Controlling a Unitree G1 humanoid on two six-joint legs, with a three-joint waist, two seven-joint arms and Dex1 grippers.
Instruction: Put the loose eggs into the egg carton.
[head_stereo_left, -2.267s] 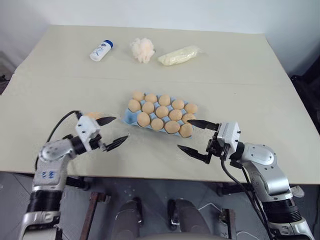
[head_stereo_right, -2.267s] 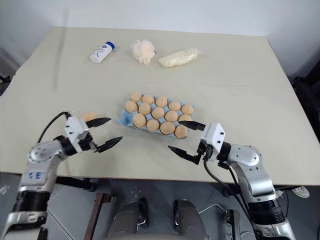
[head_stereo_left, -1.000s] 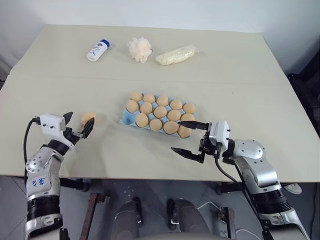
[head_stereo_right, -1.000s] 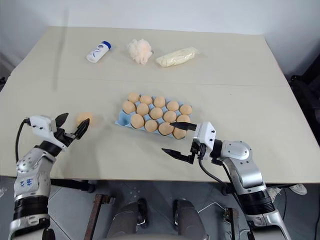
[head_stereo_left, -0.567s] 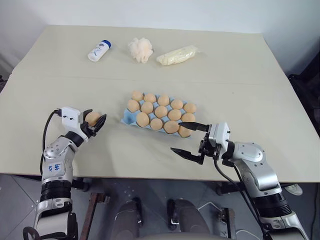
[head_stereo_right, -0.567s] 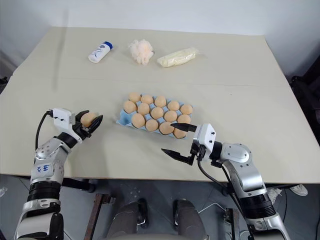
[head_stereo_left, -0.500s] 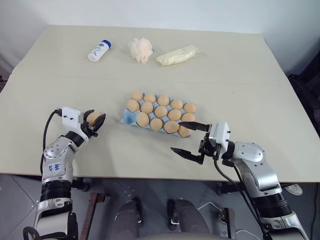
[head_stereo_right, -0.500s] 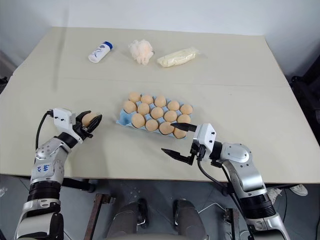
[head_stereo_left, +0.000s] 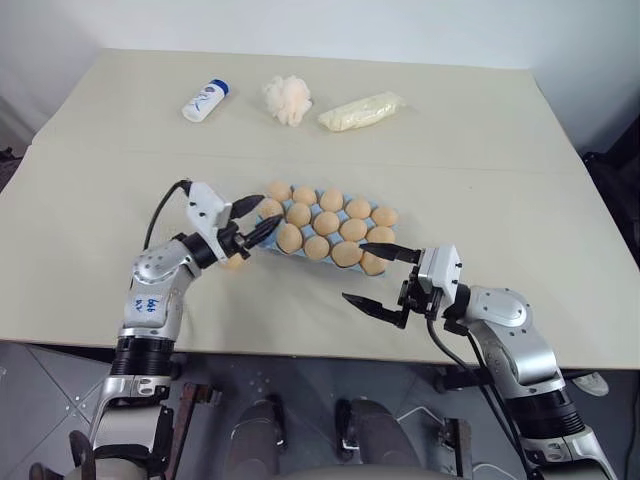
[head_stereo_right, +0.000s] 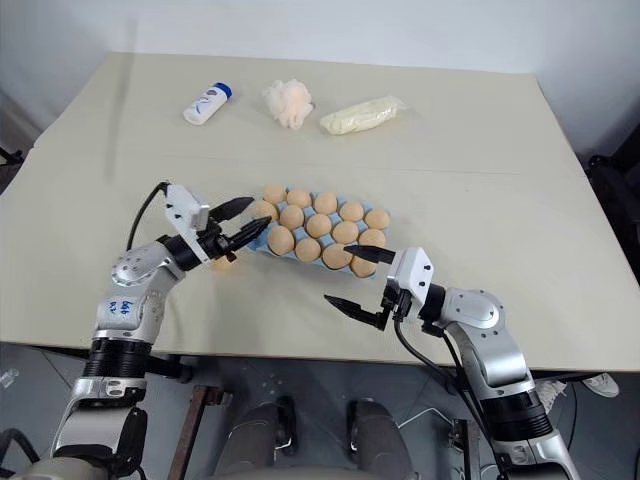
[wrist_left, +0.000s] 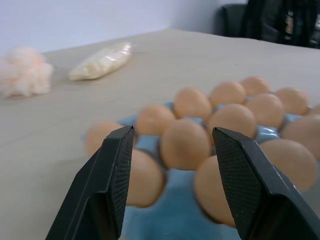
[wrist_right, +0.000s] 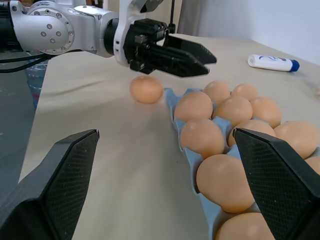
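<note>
The light blue egg carton (head_stereo_left: 259, 238) lies mid-table with eggs in all cups but its near-left corner cup. One loose egg (head_stereo_left: 234, 262) lies on the table just left of that corner, also seen from the right wrist as the egg (wrist_right: 146, 89). My left gripper (head_stereo_left: 256, 217) hovers over the empty corner cup. Its fingers (wrist_left: 112, 180) stand about an egg's width apart with nothing between them. The loose egg lies beneath its body, apart from it. My right gripper (head_stereo_left: 354, 272) is open and empty by the carton's near-right corner.
At the table's far side lie a white bottle with a blue cap (head_stereo_left: 205, 100), a cream fluffy puff (head_stereo_left: 288, 98) and a pale yellow wrapped packet (head_stereo_left: 360, 110). The table's front edge (head_stereo_left: 300, 345) runs just below both grippers.
My left gripper closed on the loose egg at the left and swung right to the carton's corner. The egg is now out of its fingers, on the table beside the carton. The right arm stayed put.
</note>
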